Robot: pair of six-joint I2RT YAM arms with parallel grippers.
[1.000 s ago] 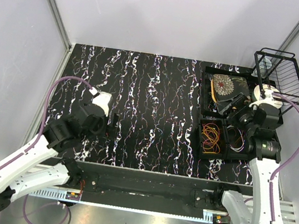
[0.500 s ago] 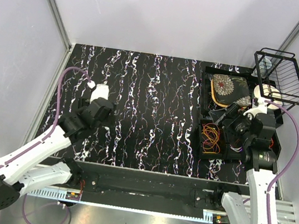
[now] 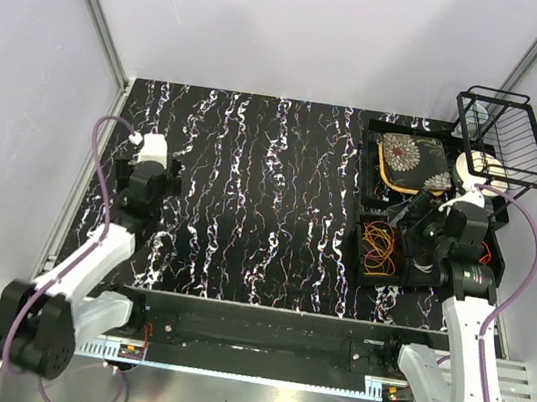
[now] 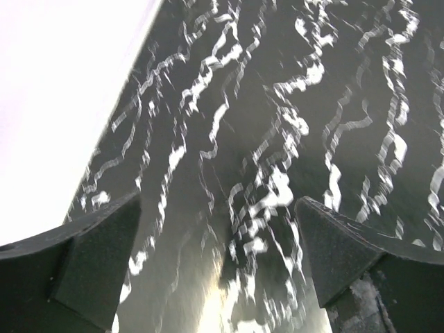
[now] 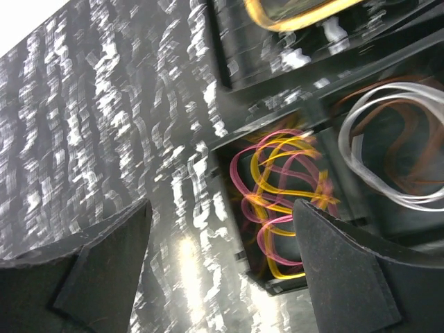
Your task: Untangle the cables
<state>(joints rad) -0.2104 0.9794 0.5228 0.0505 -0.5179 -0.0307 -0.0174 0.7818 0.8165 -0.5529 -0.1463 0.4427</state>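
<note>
Cables: a pink and yellow bundle (image 5: 281,201) sits looped together in a small black bin (image 3: 380,248) at right centre of the top view; in the right wrist view it fills the middle of the frame. A second bundle, white and brown (image 5: 388,149), lies in the neighbouring compartment at the right edge of that view. Both bundles are inside the bins; none lies on the marbled table (image 3: 271,181).

Right gripper (image 5: 222,267): fingers spread wide, nothing between them, hanging above the near edge of the pink and yellow bin. Picture is motion-blurred.

Left gripper (image 4: 218,260): also wide apart and empty, over bare table near the left wall; at left centre of the top view, well apart from the bins.

Judgement on the step: the right arm looks lined up for a reach into the pink and yellow bundle. To do it well:
- come down over one outer loop, not the dense middle, so only one colour is caught
- keep the fingers clear of the bin wall
- lift slowly; thin loops will drag their neighbours along
- carry to open table, where the left gripper can pin the other strand
</note>
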